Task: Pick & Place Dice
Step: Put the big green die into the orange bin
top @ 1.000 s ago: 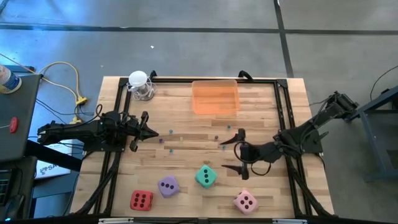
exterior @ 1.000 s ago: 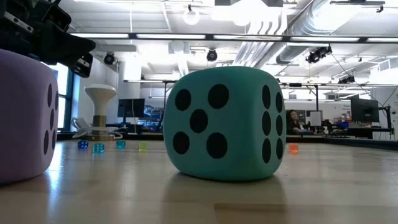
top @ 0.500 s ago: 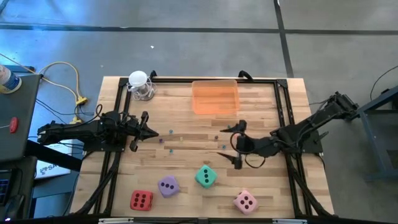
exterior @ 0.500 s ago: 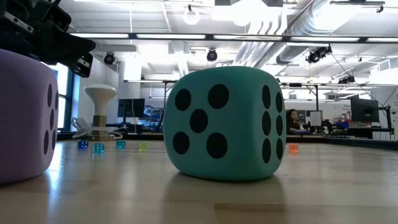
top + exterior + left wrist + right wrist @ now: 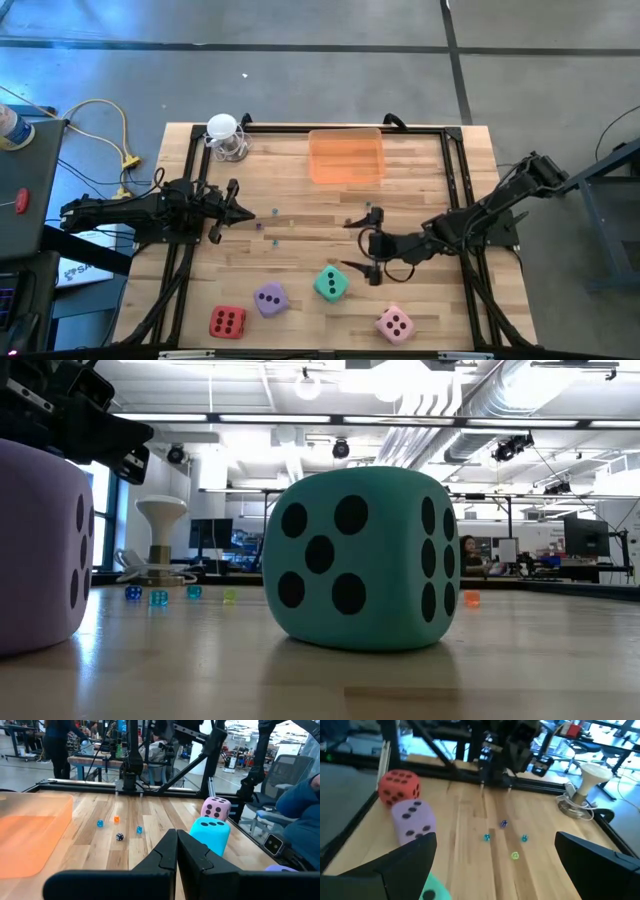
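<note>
Right gripper [image 5: 361,245] wide apart, hanging just beside teal-green die [image 5: 331,284] near table [image 5: 300,240] middle. Left gripper [image 5: 243,212] pressed together by left edge

Right tool [image 5: 361,244]: fingers spread wide, arm stretched high above the surface toward centre. Left tool [image 5: 243,211]: fingers pressed together, arm parked at left edge.

Grey concrete floor [image 5: 300,80] surrounds the table; white ceiling ducts [image 5: 440,420] run overhead.
</note>
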